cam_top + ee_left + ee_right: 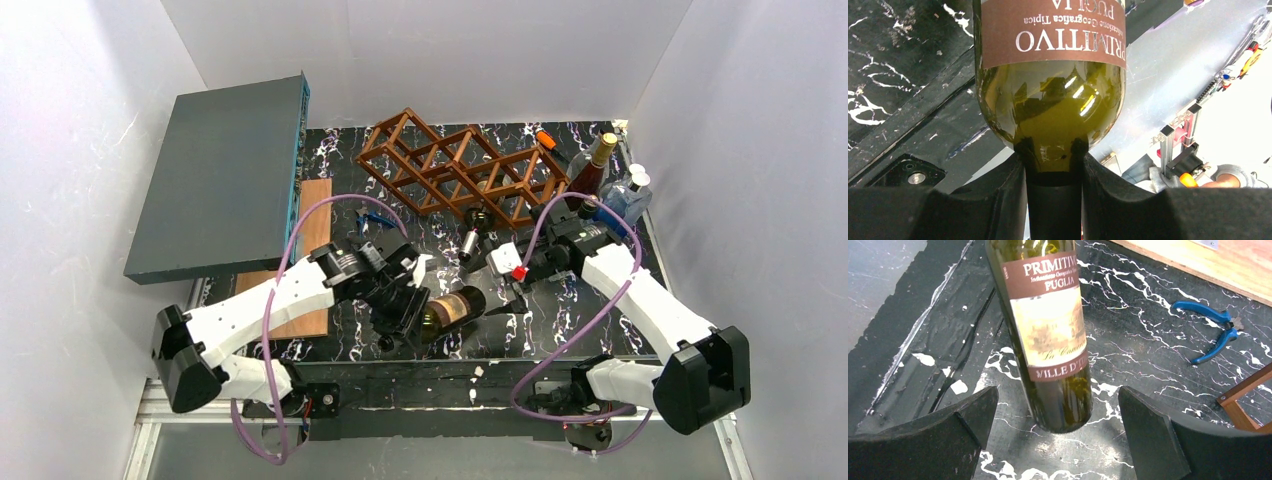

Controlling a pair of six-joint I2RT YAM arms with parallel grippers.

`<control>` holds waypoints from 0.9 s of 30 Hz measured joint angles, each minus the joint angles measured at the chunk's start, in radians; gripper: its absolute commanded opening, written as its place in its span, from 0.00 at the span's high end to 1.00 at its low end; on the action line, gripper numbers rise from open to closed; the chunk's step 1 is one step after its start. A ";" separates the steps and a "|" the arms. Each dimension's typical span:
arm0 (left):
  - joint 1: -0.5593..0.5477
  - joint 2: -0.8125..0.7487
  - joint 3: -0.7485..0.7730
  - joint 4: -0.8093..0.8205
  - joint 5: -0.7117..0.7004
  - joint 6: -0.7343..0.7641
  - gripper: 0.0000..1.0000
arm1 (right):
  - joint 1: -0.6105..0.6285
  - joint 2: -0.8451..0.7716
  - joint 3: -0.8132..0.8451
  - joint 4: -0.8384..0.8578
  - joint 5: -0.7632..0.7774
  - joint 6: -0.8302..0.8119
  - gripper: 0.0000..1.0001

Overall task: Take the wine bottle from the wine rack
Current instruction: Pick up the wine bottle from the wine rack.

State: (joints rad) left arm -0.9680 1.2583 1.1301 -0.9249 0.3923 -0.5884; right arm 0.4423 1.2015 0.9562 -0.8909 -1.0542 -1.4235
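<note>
Top view first: the wine rack (455, 172) sits upper centre of the frame. The wine bottle (455, 308) is out of it, lying roughly level down at lower centre, well apart from the lattice. The left gripper (408, 312) has it by the neck end, which makes sense to me, since the neck is the only part slim enough for those jaws. The right gripper (508, 295) hangs just past the bottle's base. A 2nd bottle (470, 240) with a silver cap pokes out of a lower cell, and at least 4 more bottles (600, 170) stand at the upper right.

Left wrist view: both fingers (998, 195) are clenched right on the dark neck, with the green shoulder and brown label of the wine bottle (1048, 75) filling the frame above. It looks like a solid hold.

Right wrist view: the jaws are spread as wide as they go, fingers (948, 430) at either bottom corner. The bottle's base (1063, 410) sits between and a bit ahead of them, touching neither, so this one grips nothing. I can't tell what it's there for. The base is held clear of the marbled mat (1148, 315). Blue pliers (1215, 335) lie off to the right.
</note>
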 measured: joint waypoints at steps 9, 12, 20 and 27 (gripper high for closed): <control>-0.009 0.164 0.126 0.005 0.042 0.003 1.00 | 0.093 0.002 -0.052 0.171 0.076 0.140 0.00; -0.009 0.205 0.158 0.007 0.056 0.005 1.00 | 0.119 0.002 -0.082 0.210 0.100 0.169 0.00; -0.009 0.272 0.222 0.005 0.070 0.010 1.00 | 0.155 0.002 -0.134 0.286 0.130 0.226 0.00; -0.010 0.314 0.263 0.014 0.088 0.014 1.00 | 0.170 0.002 -0.172 0.346 0.139 0.249 0.00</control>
State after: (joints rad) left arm -0.9775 1.5723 1.3933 -0.9112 0.4805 -0.5747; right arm 0.6125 1.2030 0.7837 -0.5453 -0.9150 -1.1748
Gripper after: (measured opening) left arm 0.340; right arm 1.000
